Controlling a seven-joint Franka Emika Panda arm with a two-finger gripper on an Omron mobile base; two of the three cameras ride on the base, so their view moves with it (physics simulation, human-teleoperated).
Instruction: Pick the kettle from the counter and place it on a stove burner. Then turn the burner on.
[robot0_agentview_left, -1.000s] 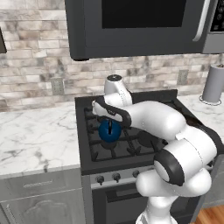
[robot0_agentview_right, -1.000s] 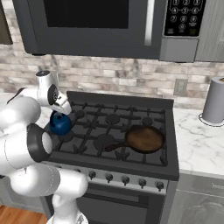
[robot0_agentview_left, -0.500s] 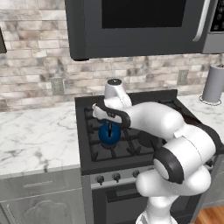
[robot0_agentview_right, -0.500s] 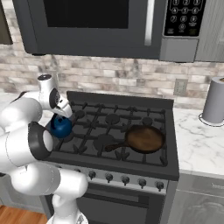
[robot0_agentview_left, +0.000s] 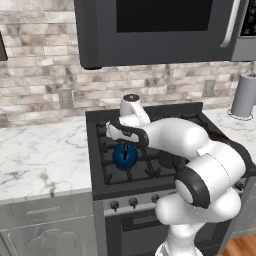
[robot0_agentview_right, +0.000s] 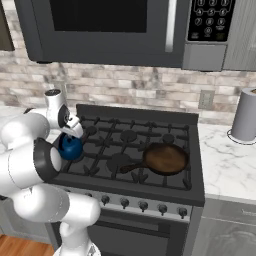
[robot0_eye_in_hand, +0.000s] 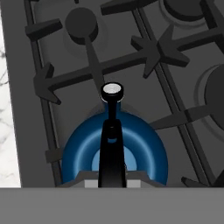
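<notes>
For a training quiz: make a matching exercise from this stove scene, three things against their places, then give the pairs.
Things:
1. kettle
2. frying pan
3. grey canister

Places:
A. on the marble counter right of the stove
B. on the stove's front right grate
C. on the stove's front left grate, under the gripper

Pairs: 1-C, 2-B, 3-A

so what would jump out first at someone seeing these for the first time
The glossy dark-blue kettle stands out first, at the front-left corner of the black stove, with the gripper shut on its thin black handle from above. Next comes the brown frying pan on the front-right grate.
</notes>
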